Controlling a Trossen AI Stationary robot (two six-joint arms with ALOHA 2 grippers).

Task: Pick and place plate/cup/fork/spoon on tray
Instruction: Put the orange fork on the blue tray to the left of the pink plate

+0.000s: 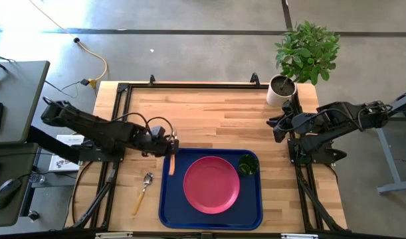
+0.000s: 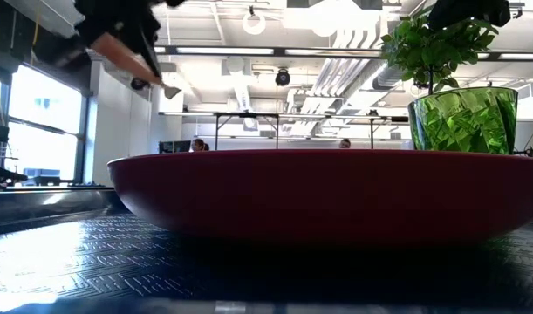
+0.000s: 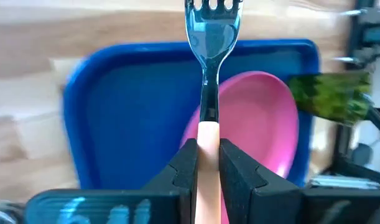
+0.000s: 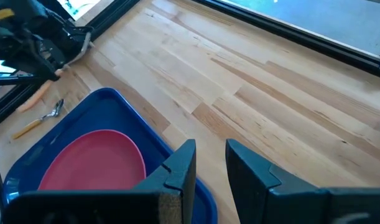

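High view: the left gripper (image 1: 171, 147) hangs over the tray (image 1: 168, 199)'s left rim, fingers pinched on the fork (image 1: 171, 164)'s tan handle, tines hanging free so it can go down beside the plate (image 1: 211, 184). The plate sits mid-tray, the cup (image 1: 247, 164) in the tray's far right corner. The spoon (image 1: 143, 190) lies just left of the tray. The right gripper (image 4: 209, 160) waits beyond the tray's right side, fingers parted and empty.

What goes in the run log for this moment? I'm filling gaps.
left pincer: shut on fork, over tray edge | right pincer: open, waiting | plate, cup: on tray | spoon: on table
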